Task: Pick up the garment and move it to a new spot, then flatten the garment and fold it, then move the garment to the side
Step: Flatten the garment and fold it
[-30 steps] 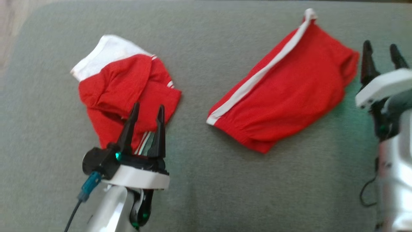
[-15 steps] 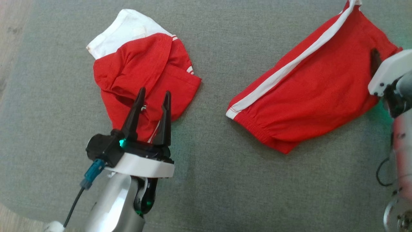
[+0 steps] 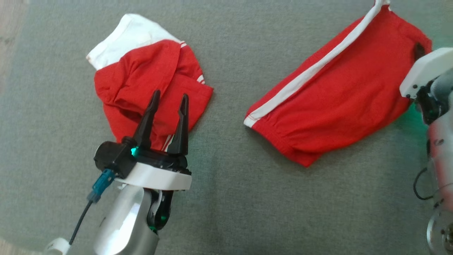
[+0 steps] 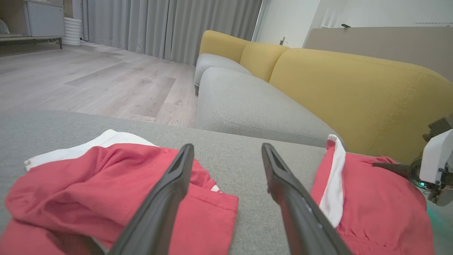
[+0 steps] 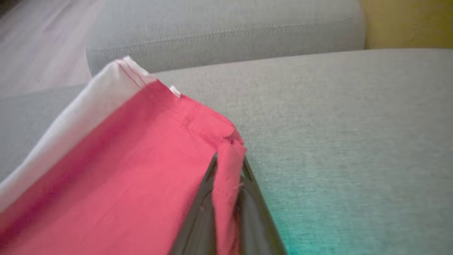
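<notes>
1. The red shorts (image 3: 339,92) with a white side stripe lay spread on the grey upholstered seat (image 3: 226,198), toward its far right side.
2. The right hand (image 3: 419,51) was closed on the shorts' right corner. A fold of red fabric was pinched between its fingers.
3. A crumpled red-and-white garment (image 3: 141,78) lay nearer the seat's left edge, well apart from the shorts.
4. The left hand (image 3: 170,95) hovered over that garment's near edge with its fingers spread wide, holding nothing.

On the cushion (image 3: 226,205) the left garment (image 3: 141,78) lies well apart from the right garment (image 3: 336,99), a sofa (image 4: 354,88) behind.
</notes>
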Controlling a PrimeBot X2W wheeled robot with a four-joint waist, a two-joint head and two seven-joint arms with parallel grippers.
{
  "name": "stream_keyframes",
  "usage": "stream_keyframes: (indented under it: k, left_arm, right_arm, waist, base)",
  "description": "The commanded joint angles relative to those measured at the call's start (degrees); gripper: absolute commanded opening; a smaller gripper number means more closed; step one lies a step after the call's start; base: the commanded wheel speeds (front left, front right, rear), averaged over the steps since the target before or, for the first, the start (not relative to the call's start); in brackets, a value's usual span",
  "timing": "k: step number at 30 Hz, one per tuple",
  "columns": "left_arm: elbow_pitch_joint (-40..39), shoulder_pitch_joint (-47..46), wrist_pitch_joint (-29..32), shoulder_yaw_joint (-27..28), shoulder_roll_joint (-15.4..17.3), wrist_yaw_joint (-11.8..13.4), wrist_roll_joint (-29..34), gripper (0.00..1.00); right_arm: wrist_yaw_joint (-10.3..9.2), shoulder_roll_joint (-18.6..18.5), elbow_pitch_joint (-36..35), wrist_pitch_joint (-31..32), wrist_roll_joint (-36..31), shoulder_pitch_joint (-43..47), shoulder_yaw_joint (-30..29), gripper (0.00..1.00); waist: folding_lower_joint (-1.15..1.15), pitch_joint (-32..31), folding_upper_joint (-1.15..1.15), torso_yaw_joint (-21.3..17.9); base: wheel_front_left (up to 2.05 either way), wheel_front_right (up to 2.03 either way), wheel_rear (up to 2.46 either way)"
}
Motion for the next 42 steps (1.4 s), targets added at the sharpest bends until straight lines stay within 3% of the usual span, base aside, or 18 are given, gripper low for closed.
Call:
stream_keyframes:
  k: [1, 8, 13, 24, 33, 34, 35, 38, 42]
  left_arm:
    - [-1.5, -0.2, -0.5, 2.2, 0.4, -0.2, 0.4, 1.0]
    - [-1.6, 1.9, -0.5, 2.9, 0.3, -0.1, 0.2, 1.0]
    - [-1.5, 3.5, -0.5, 3.2, 0.3, 0.1, 0.4, 1.0]
    - [-1.8, 6.7, -0.5, 3.0, 0.3, 0.7, 0.1, 1.0]
    - [-2.1, 7.5, -0.5, 2.9, 0.3, 0.8, 0.0, 1.0]
    - [-2.0, 7.5, -0.5, 2.9, 0.3, 0.8, 0.0, 1.0]
    - [-2.0, 7.5, -0.5, 3.0, 0.3, 0.7, 0.1, 1.0]
    - [-1.8, 7.5, -0.5, 3.2, 0.3, 0.7, 0.2, 1.0]
    - [-1.7, 7.5, -0.5, 3.6, 0.3, 0.7, 0.3, 1.0]
  right_arm:
    - [-0.1, -0.7, -1.7, -2.2, 1.2, -0.3, 1.0, 0.0]
    - [-0.1, -2.2, -3.2, -6.2, 5.9, 4.6, -3.1, 0.0]
    - [-0.1, -0.6, -7.0, -6.2, 7.0, 10.4, -6.6, 0.0]
    - [-0.1, 6.1, -25.2, -2.4, 6.8, 24.9, -13.8, 0.0]
    - [-0.1, 8.0, -34.5, 1.5, 5.9, 29.7, -15.4, 0.0]
    - [-0.1, 8.1, -35.1, 1.5, 5.7, 30.0, -15.6, 0.63]
    - [-0.1, 8.2, -35.6, 1.5, 5.4, 30.3, -15.7, 1.0]
    - [-0.1, 8.5, -37.0, 0.5, 6.1, 30.8, -14.8, 1.0]
    - [-0.1, 8.6, -40.3, -4.7, 9.0, 31.5, -8.8, 1.0]
  waist:
    - [-0.01, -1.4, 0.0, -1.1]
    - [-0.01, -5.3, 0.0, -4.3]
    - [-0.01, -8.0, 0.0, -6.3]
    - [-0.01, -11.8, 0.0, -7.7]
    - [-0.01, -11.8, 0.0, -7.0]
    - [-0.01, -11.8, 0.0, -6.9]
    - [-0.01, -11.8, 0.0, -6.9]
    - [-0.01, -12.2, 0.0, -6.8]
    - [-0.01, -13.0, 0.0, -7.2]
  base:
    - [0.0, 0.0, 0.0]
    - [0.0, 0.0, 0.0]
    - [0.0, 0.0, 0.0]
    - [0.0, 0.0, 0.0]
    - [0.0, 0.0, 0.0]
    - [0.0, 0.0, 0.0]
    - [0.0, 0.0, 0.0]
    - [0.0, 0.0, 0.0]
    - [0.0, 0.0, 0.0]
